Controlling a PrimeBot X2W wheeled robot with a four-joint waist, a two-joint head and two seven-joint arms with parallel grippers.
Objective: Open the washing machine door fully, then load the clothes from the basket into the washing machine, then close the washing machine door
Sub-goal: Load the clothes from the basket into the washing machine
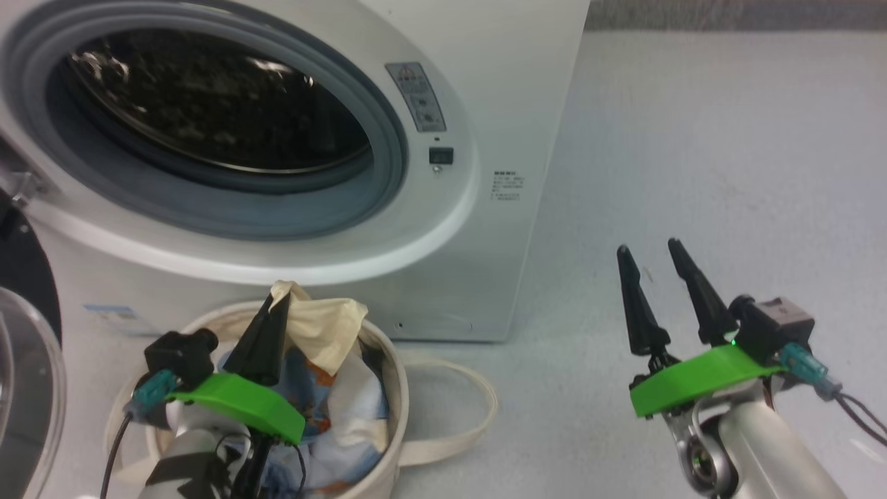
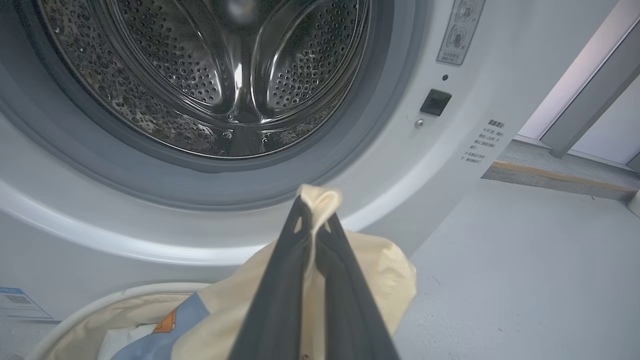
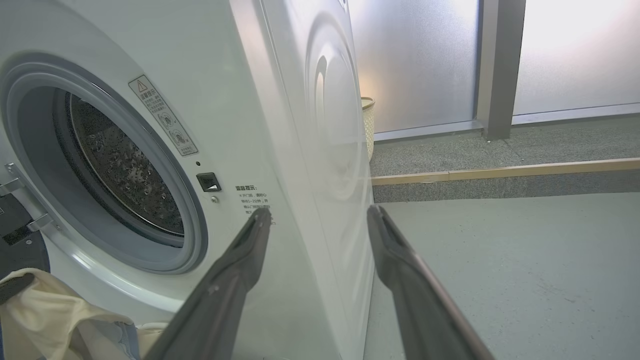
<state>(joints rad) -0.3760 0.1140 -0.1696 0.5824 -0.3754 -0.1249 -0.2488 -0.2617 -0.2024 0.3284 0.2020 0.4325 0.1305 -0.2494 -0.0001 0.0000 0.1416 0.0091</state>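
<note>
The white washing machine (image 1: 485, 104) stands with its steel drum (image 2: 225, 75) exposed. Its door (image 1: 28, 360) hangs swung out at the far left, black rim and clear glass showing. Below the opening sits the cream basket (image 1: 388, 388) holding blue bear-print fabric (image 1: 312, 388). My left gripper (image 1: 277, 305) is shut on the cream-yellow garment (image 1: 326, 333), a fold of it lifted just above the basket rim, also pinched between the fingertips (image 2: 300, 225) in the left wrist view. My right gripper (image 1: 651, 253) stands open over the floor to the machine's right, holding nothing.
Grey floor (image 1: 693, 173) stretches to the right of the machine. One looped basket handle (image 1: 471, 409) lies on the floor. A wooden strip (image 3: 500, 172) and frosted glass panels (image 3: 420, 60) stand behind, with a pale woven bin (image 3: 368, 125) beside the machine.
</note>
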